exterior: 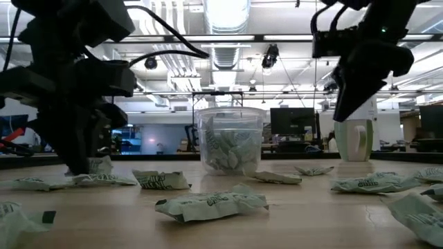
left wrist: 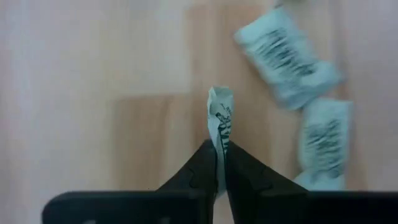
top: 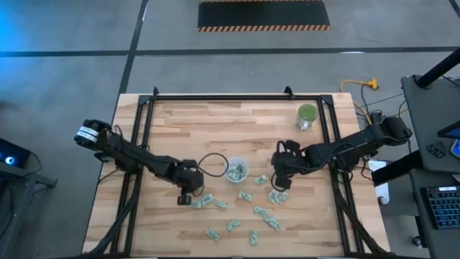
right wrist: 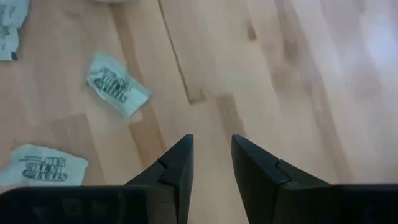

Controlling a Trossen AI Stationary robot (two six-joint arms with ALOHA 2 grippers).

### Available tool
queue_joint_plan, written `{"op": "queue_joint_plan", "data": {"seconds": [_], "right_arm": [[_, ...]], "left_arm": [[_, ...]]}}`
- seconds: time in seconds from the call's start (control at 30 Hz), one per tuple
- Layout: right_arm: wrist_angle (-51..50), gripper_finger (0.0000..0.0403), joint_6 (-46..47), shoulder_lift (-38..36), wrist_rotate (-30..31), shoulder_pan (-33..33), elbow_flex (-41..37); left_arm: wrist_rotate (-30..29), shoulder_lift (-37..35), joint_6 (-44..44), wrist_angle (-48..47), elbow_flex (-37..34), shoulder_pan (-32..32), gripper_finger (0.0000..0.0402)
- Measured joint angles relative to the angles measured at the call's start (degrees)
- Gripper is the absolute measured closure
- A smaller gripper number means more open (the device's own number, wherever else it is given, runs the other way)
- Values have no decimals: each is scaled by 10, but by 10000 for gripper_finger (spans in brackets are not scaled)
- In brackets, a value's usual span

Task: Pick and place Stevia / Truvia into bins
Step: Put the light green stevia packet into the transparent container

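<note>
Left gripper [left wrist: 221,163]: down at the bench, just left of the cup, fingers pinched tight on one packet [left wrist: 221,118], which stands up on edge between the tips (a thin crumpled strip, seen end-on).

Held packet: its lower end is swallowed by the fingers; in the low view the dark arm hides most of it.

Right gripper [right wrist: 211,163]: hovering above the bench on the cup's right side, fingers parted with a clear gap, and nothing between them, only bare wood.

Nearest packets to the right gripper: two lie flat off to one side of it in its wrist view, one [right wrist: 117,84] farther ahead, one [right wrist: 43,165] closer in. Neither is touching the fingers.

Cup [top: 236,171]: upright, mid-bench, between the two grippers, with several packets already inside (you can see them through the clear wall from table height).

Loose packets [top: 259,211]: scattered across the front half of the bench, mostly in front of the cup and towards the right gripper; a couple sit right beside the left gripper.

Green mug [top: 307,115]: back right of the bench, well apart from the action.

Hard to make out: the two packets beyond the left gripper's fingers are blurred in the wrist view, print unreadable; one packet is cut off at the frame corner in the right wrist view.
</note>
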Motion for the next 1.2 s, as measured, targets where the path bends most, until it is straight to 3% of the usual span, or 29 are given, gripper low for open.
{"op": "queue_joint_plan", "data": {"seconds": [0.23,0.43,0.63,0.73,0.8,0.93,1.2], "right_arm": [[31,309,35,7,-83,1,-44],[182,298,-79,17,-90,0,-69],[274,283,-139,39,-139,-8,-82],[278,276,-139,52,-143,-17,-83],[278,270,-138,63,-143,-21,-85],[289,255,-135,87,-143,-27,-84],[297,228,-141,112,-158,-38,-81]], "left_arm": [[-187,-77,-58,-98,0,0,398],[-329,-142,15,-1,0,0,400],[-331,-134,203,266,-26,3,400],[-330,-109,268,344,-32,11,400],[-328,-89,287,377,-31,20,400],[-267,-50,289,385,-18,43,391],[-242,4,286,398,6,53,313]]}}
